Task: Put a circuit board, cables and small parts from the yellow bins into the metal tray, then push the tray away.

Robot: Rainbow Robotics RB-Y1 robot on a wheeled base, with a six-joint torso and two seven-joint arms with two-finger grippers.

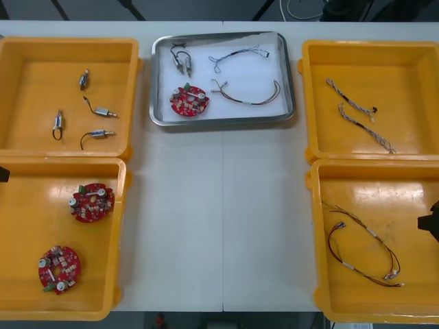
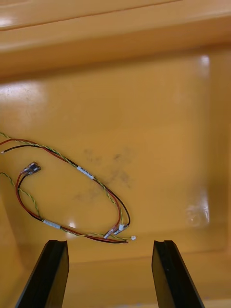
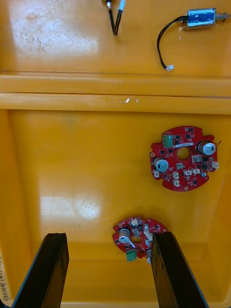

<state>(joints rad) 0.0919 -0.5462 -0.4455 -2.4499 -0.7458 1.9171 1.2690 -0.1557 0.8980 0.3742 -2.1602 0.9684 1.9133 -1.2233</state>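
the metal tray (image 1: 223, 122) is located at the far middle of the table (image 1: 219, 219), between the two far yellow bins, and is white inside. four items are held in it: a round red circuit board (image 1: 188, 101) at the near left, small metal parts with black leads (image 1: 182, 62) at the far left, a twisted blue and white cable (image 1: 236, 56) at the far right, and a red and yellow cable (image 1: 248, 94) just beside the board

four loose metal parts (image 1: 103, 112), each with a black lead, are spaced apart in the left far bin (image 1: 20, 96). two spare boards (image 1: 91, 202) are held well apart in the left near bin (image 1: 20, 240). two twisted cables (image 1: 367, 127) are laid side by side in the right far bin (image 1: 411, 68). looped red and yellow cables (image 1: 363, 250) are held in the right near bin (image 1: 411, 301)

the left gripper (image 3: 108, 238) is positioned over the left near bin, fingers spread, nothing pinched. the nearer spare board is seen between its fingertips on the bin floor below, one edge hidden behind a finger. green connectors and silver round components on both boards are resolved in the left wrist view, as are two loose parts beyond the touching bin rims

the right gripper (image 2: 110, 246) is positioned over the right near bin, fingers spread, nothing pinched. the cable loop is seen just beyond the fingertips. white sleeves on the wires and dark scuff marks on the bin floor are resolved in the right wrist view. in the front view each gripper is seen as a dark sliver at its side edge
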